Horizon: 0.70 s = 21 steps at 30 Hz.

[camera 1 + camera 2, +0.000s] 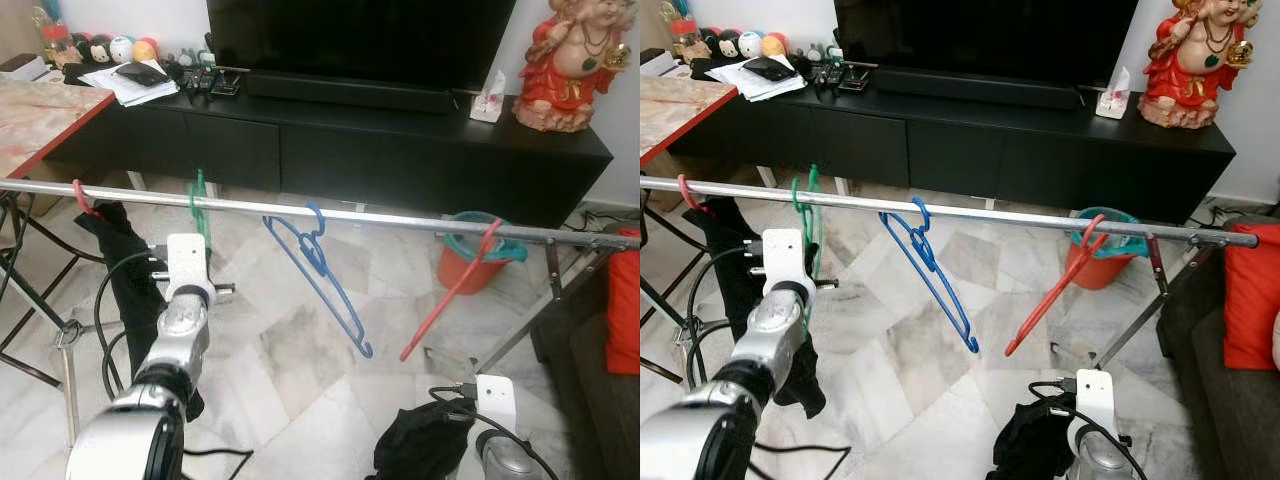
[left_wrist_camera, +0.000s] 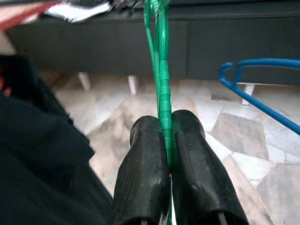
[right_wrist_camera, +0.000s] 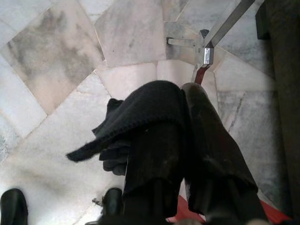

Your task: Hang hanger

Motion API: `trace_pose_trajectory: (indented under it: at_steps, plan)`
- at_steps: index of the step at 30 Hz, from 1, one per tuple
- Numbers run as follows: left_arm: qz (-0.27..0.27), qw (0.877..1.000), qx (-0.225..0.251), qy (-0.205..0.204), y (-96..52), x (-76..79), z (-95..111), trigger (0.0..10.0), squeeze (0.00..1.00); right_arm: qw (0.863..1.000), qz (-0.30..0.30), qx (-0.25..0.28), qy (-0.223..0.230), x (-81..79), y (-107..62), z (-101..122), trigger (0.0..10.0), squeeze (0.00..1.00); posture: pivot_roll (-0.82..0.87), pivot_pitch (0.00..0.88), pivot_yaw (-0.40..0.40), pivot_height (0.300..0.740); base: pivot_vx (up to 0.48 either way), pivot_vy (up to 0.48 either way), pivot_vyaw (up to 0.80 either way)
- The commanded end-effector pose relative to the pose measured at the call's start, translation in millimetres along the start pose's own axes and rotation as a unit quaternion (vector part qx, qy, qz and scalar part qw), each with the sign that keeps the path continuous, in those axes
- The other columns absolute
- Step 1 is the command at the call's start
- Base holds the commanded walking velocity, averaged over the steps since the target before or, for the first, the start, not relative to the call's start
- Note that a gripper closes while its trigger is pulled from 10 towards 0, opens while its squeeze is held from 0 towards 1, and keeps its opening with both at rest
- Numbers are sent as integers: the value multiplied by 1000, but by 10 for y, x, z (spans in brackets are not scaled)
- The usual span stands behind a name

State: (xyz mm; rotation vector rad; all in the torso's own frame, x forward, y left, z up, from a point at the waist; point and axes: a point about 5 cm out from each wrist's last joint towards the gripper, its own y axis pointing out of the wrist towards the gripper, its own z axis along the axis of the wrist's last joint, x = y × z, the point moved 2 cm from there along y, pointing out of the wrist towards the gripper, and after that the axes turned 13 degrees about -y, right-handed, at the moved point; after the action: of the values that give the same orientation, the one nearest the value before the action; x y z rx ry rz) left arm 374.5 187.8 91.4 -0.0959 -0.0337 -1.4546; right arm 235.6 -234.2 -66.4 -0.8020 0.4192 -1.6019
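Left gripper (image 2: 168,154) clenched on green hanger (image 2: 161,70), hooked over rail (image 1: 300,212); blue hanger (image 1: 318,275) just beside. Right gripper (image 3: 180,122) low, grasping black cloth (image 3: 136,115).

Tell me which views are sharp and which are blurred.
Both eye views are sharp and evenly lit along the rail. Left wrist view: black fingers and green hanger crisp, cabinet behind soft. Right wrist view: black cloth slightly soft, floor tiles clear.
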Motion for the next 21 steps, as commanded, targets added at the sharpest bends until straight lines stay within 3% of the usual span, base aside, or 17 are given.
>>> trace_pose_trajectory:
  at_steps: [1,7,11,13,21]
  plan:
    - [-20,999,19,17,-15,34,39,10000,0,1000,-3,1,2,19,-4,-10,10000,0,-89,0,-51,740,0,0,0]
    - [-22,999,-8,39,-196,-134,-215,10000,0,1000,-3,1,1,19,-8,-22,10000,0,-85,0,-46,740,0,0,0]
    - [-4,997,-54,51,-440,-350,-546,10000,0,1000,-3,0,0,28,-13,-39,10000,0,-90,0,-43,740,0,0,0]
    - [0,996,-68,51,-491,-385,-623,10000,0,1000,-3,0,-1,31,-14,-44,10000,0,-88,0,-45,740,0,0,0]
    - [20,974,-218,51,-912,-480,-1246,10000,0,1000,-1,-8,-7,17,-24,-90,10000,0,-85,0,-48,740,0,0,0]
